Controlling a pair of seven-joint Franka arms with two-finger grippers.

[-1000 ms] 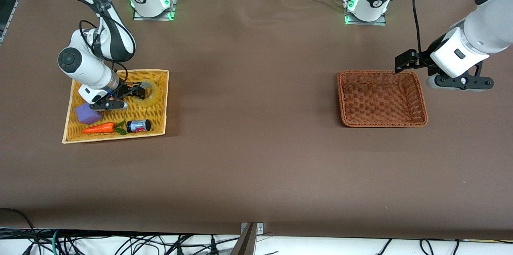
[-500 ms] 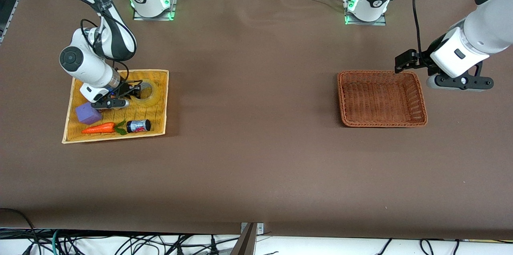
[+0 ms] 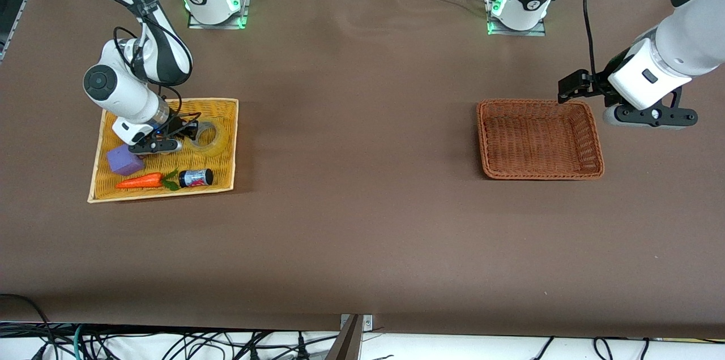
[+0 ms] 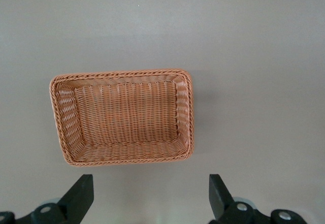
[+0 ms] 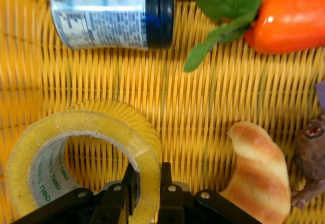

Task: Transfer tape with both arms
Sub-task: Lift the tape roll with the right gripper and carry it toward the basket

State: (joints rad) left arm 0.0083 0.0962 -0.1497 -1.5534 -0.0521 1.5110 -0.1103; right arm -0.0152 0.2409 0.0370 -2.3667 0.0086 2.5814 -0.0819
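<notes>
Right end effector [image 5: 147,186] down in flat yellow woven tray [image 3: 224,148] at right arm's end of brown worktop [image 3: 362,224], fingers pinching wall of translucent yellowish packing tape roll [image 5: 76,163]: one finger inside ring, one outside. Tape rests on tray. Same tray holds small dark-lidded jar [image 5: 114,13], orange toy carrot with green leaves [image 5: 289,21], striped tan croissant [image 5: 261,168], purple block [image 3: 124,160]. Left end effector [image 4: 150,203] waits above worktop beside brown wicker basket [image 4: 122,155], fingers spread wide, holding nothing.

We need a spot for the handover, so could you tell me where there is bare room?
Bare table lies between the yellow tray and the brown basket, which holds nothing. The tray is crowded: tape gripped by the right gripper, carrot, jar, purple block.
</notes>
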